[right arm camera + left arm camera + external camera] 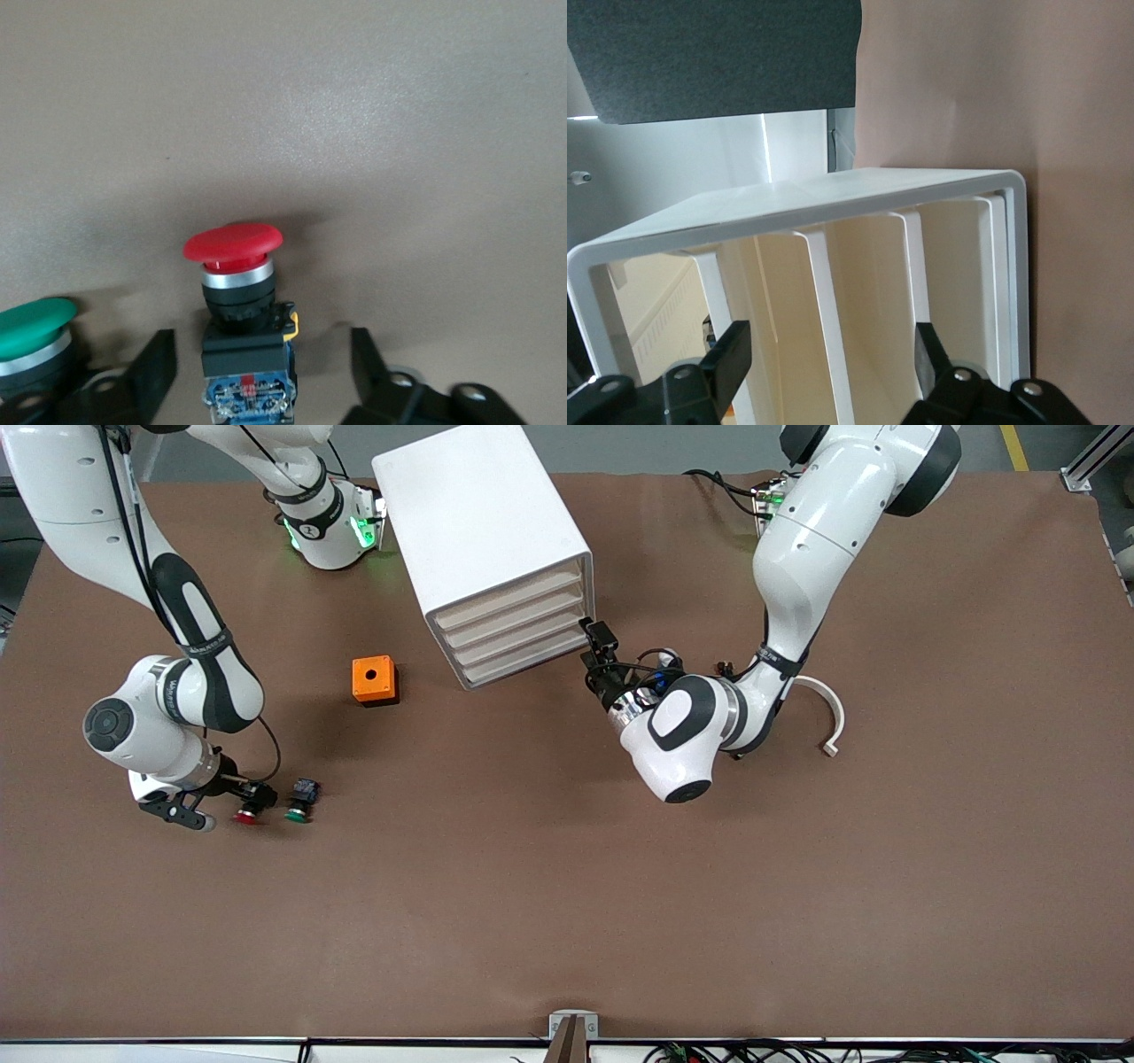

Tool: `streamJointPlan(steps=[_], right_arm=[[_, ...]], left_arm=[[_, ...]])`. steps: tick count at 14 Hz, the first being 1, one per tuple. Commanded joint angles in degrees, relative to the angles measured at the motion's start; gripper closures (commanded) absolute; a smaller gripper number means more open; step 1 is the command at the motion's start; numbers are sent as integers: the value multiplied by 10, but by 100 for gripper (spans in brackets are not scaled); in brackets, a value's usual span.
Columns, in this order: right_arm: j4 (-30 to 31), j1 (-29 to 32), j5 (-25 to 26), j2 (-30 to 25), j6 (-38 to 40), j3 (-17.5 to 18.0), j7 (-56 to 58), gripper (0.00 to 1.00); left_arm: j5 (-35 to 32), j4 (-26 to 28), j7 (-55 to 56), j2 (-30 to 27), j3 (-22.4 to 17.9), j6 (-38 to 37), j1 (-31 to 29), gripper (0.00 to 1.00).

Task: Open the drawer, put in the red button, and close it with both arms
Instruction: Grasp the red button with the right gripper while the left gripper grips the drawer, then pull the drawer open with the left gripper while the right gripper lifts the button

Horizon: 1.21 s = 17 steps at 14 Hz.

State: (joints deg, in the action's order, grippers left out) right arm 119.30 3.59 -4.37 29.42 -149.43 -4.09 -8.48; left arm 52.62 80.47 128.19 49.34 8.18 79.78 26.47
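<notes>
The boxy white plastic cabinet (492, 540) with four alike shallow drawers stands toward the tabletop's edge where the arm bases are, about midway along it, its drawer fronts angled toward the left arm's end. All four fronts look flush, so the second-from-top shallow drawer with the beige-edged front (514, 614) appears not yet pulled out. The left tool (594, 648) sits at the corner of the drawer stack, just beside the lower fronts; in the left wrist view its black fingers (726, 359) are spread apart with nothing between them and the cabinet's front frame (797, 208) fills the view straight ahead. The tiny red-capped push button with black-and-blue body (247, 813) lies on its side on the brown tabletop (567, 903) toward the right arm's end, nearer the front camera than the small orange box with a round hole (374, 679). A like button with a green cap (299, 809) lies just beside it. The right tool (232, 797) is open and straddles the red button: in the right wrist view the red button (236, 301) lies between the two fingers (151, 367), body toward the wrist, cap pointing away, but its long axis runs across the tool's reach. The fingers do not appear to touch it. Only the right arm is near it; closing across the body should take it. A curved white plastic piece (823, 689) lies by the left arm.
</notes>
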Motion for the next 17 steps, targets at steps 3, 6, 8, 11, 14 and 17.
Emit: streamJointPlan(steps=[3,6,8,11,14,17], right_arm=[[4,0,-7,2,0,2,0,68],[3,0,-7,1,9,2,-1,100],[-2,-1,-7,-7,33,2,-3,100],[-9,-2,-7,-27,63,3,-7,100],[-11,-2,-8,-54,93,3,-7,100],[-33,-2,-8,-75,157,4,-28,100]], left_arm=[[21,-23,15,22,1,-14,22,37],[22,-22,15,30,1,-14,31,39],[27,-22,15,30,2,-20,42,39],[38,-21,15,34,1,-24,49,39],[39,-20,15,38,1,-24,59,39],[38,-20,15,45,1,-25,67,47]])
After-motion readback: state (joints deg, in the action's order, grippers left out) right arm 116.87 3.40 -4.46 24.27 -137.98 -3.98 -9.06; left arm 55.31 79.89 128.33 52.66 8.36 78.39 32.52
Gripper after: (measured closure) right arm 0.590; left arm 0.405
